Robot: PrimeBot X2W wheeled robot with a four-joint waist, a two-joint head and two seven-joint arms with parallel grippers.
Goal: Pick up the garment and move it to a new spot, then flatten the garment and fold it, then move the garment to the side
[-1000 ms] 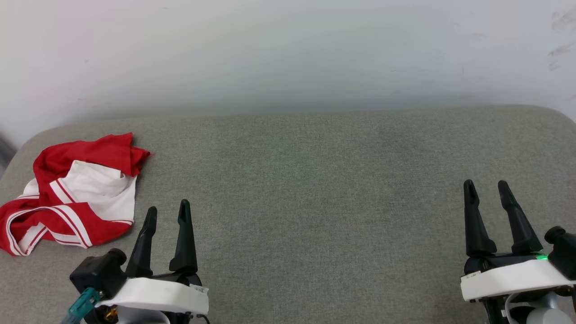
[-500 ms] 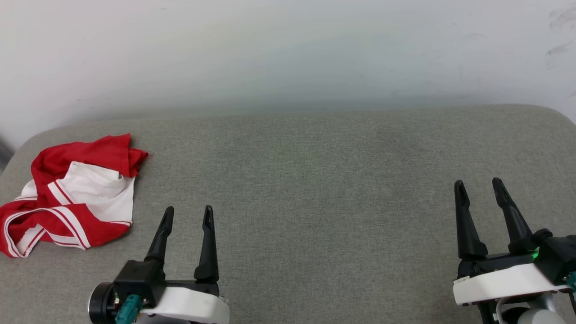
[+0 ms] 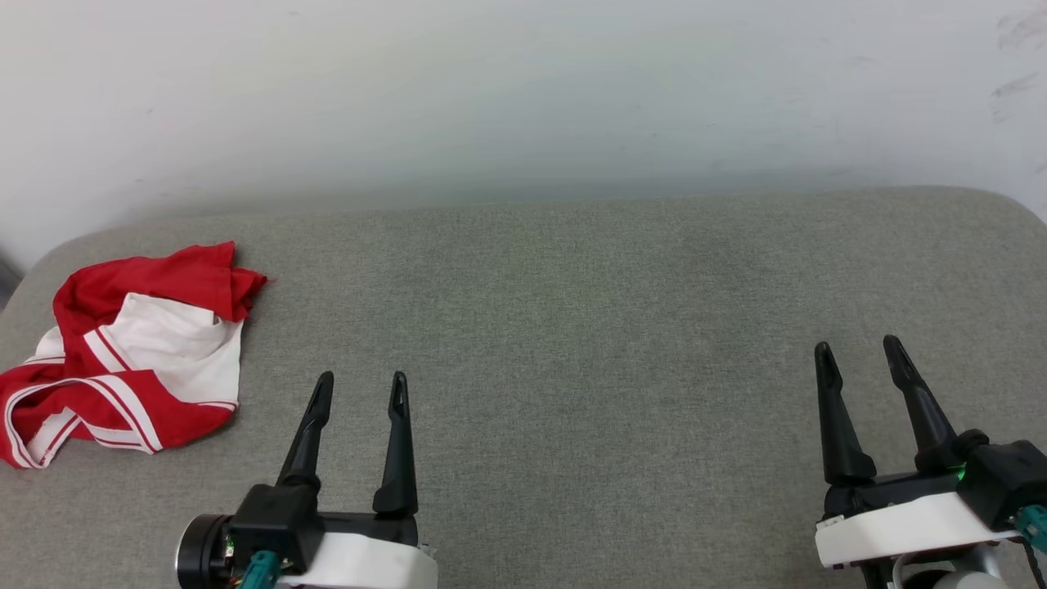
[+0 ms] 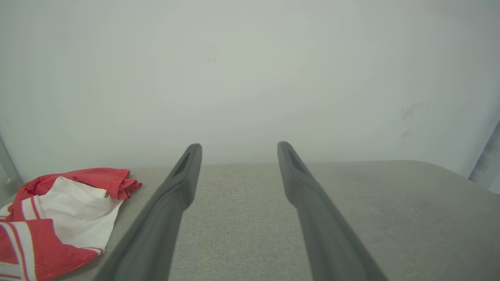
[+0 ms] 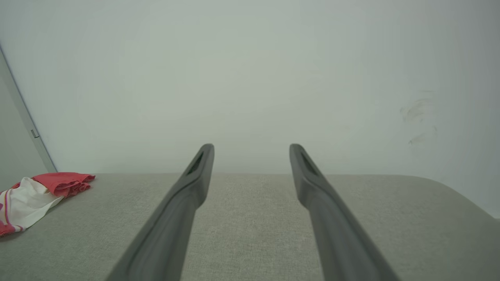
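The garment [image 3: 131, 352] is a red and white striped-trim shirt lying crumpled at the far left of the grey padded surface [image 3: 572, 327]. It also appears low at the left as the garment [image 4: 58, 210] and the garment [image 5: 35, 195] in the two wrist views. My left gripper [image 3: 361, 388] stands open near the front edge, to the right of the garment and apart from it, holding nothing. My right gripper [image 3: 859, 353] is open at the front right, far from the garment, with nothing between its fingers. Its lettering is hidden in the folds.
A pale wall [image 3: 523, 98] rises directly behind the padded surface, with faint scuff marks [image 3: 1014, 49] at the upper right. The surface's rounded corners show at the back left and back right. A grey vertical edge [image 5: 23, 117] stands at the left beyond the garment.
My left gripper has moved right and back toward the front edge, away from the garment. My right gripper has drifted slightly left and down. The garment has not moved.
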